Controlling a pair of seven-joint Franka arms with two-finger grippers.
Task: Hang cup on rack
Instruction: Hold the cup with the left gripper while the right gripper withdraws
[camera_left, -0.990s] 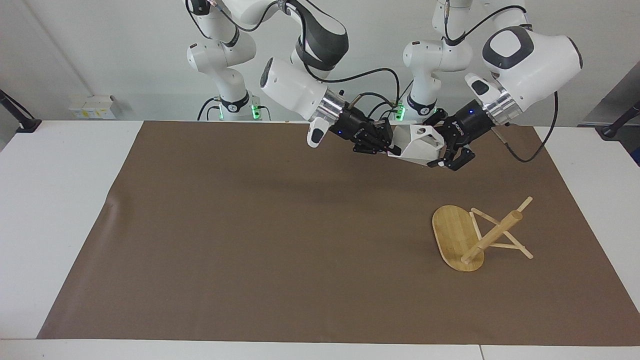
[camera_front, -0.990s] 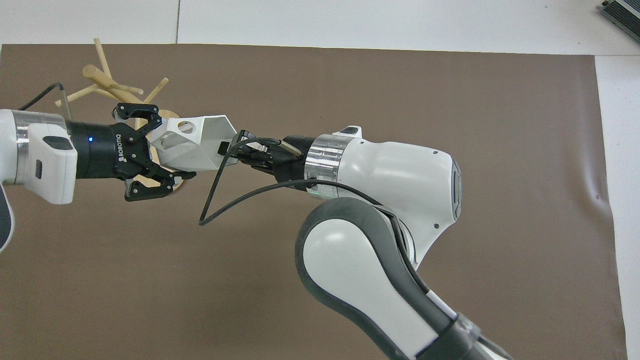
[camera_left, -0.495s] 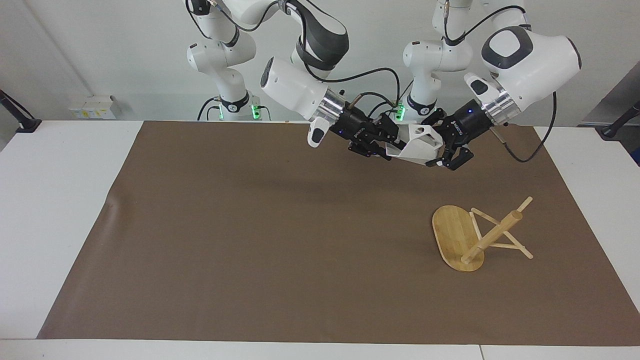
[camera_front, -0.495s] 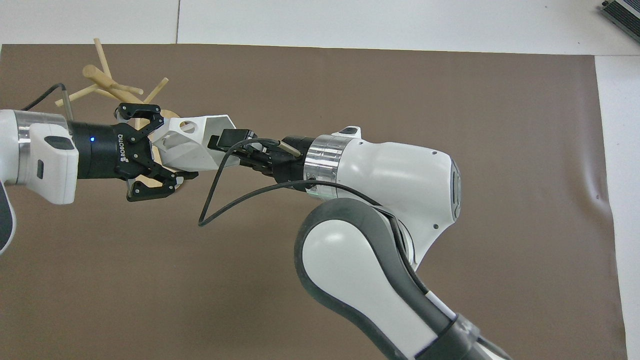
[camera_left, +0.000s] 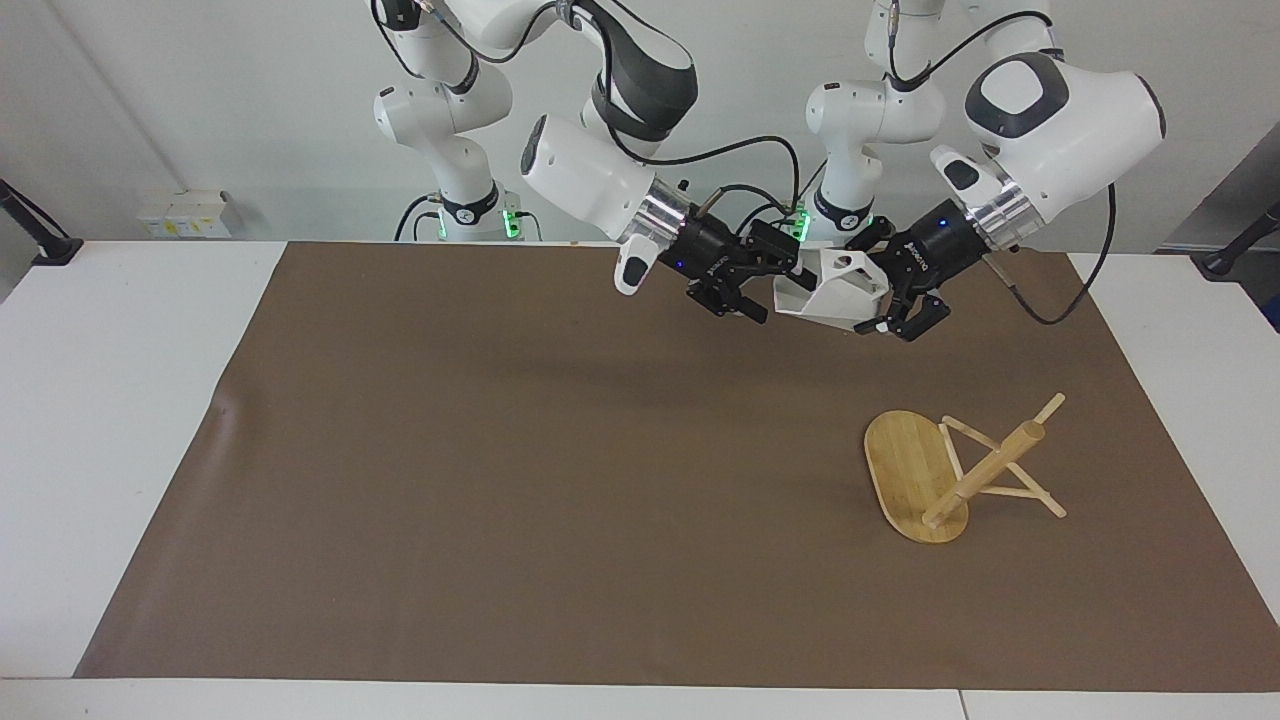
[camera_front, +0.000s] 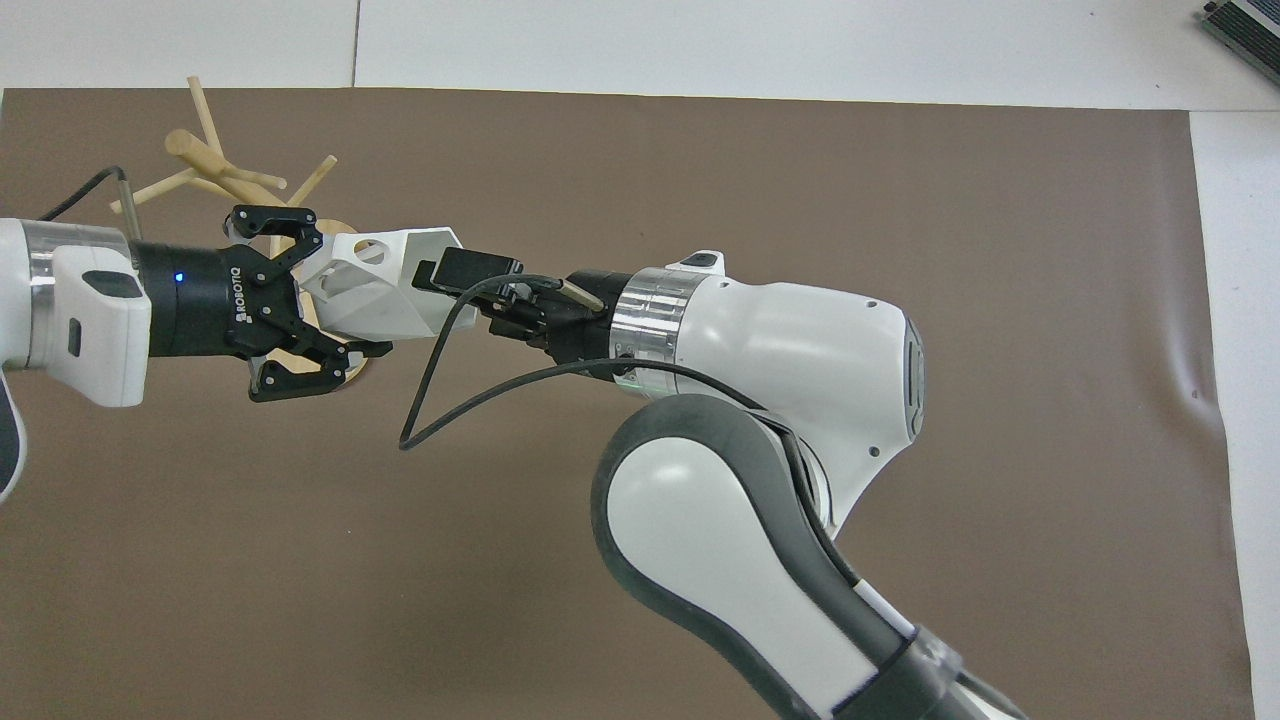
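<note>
Cup (camera_left: 835, 292) hangs on its side over the worktop (camera_left: 120, 420), mouth toward my right gripper (camera_left: 765, 282), whose jaws stand apart at its rim; my left gripper (camera_left: 880, 300) is clamped on its base end. One cup, one rack (camera_left: 950, 475), standing upright, post pointing up; overhead, my left gripper hides its base

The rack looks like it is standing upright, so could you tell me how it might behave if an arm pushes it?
The rack stands upright, its oval base flat on the mat and pegs up in the air, so a push would probably pivot or rock it. It looks like stiff, light bamboo and would likely slide easily. The thin pegs seem the weakest part.
</note>
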